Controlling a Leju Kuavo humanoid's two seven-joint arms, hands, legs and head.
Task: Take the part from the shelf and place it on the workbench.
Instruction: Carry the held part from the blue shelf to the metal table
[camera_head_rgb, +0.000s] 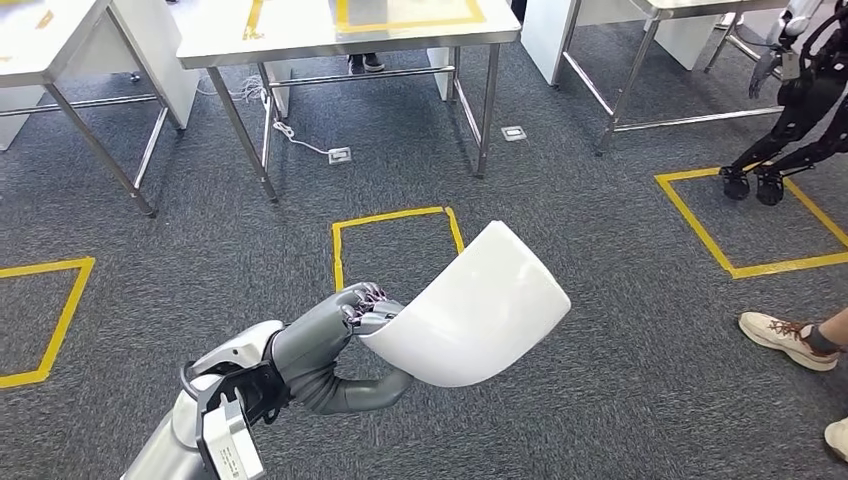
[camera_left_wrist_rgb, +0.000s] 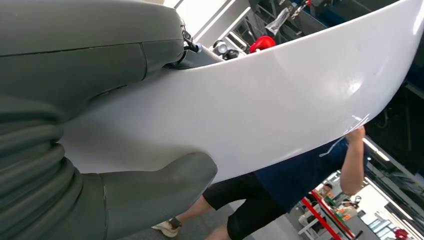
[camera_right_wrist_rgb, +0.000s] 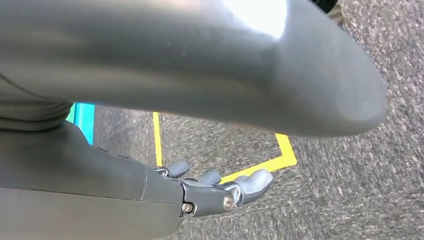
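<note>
The part (camera_head_rgb: 470, 312) is a white curved panel, and my left hand (camera_head_rgb: 348, 322) grips it by its lower edge over the grey carpet. In the left wrist view the thumb (camera_left_wrist_rgb: 150, 200) presses under the panel (camera_left_wrist_rgb: 260, 100) while the rest of the hand (camera_left_wrist_rgb: 70, 80) lies on its other face. A white-topped workbench (camera_head_rgb: 300, 40) with yellow tape on it stands ahead, on the far side of a yellow floor square (camera_head_rgb: 396, 216). My right hand (camera_right_wrist_rgb: 165, 190) hangs over the carpet with its fingers (camera_right_wrist_rgb: 250, 182) stretched out and holds nothing.
More metal-legged tables stand at the far left (camera_head_rgb: 40, 40) and far right (camera_head_rgb: 690, 8). Another dark robot (camera_head_rgb: 800, 100) stands in a yellow square at the right. A person's shoes (camera_head_rgb: 790, 340) are close on my right; a person in dark shorts (camera_left_wrist_rgb: 280, 190) shows beyond the panel.
</note>
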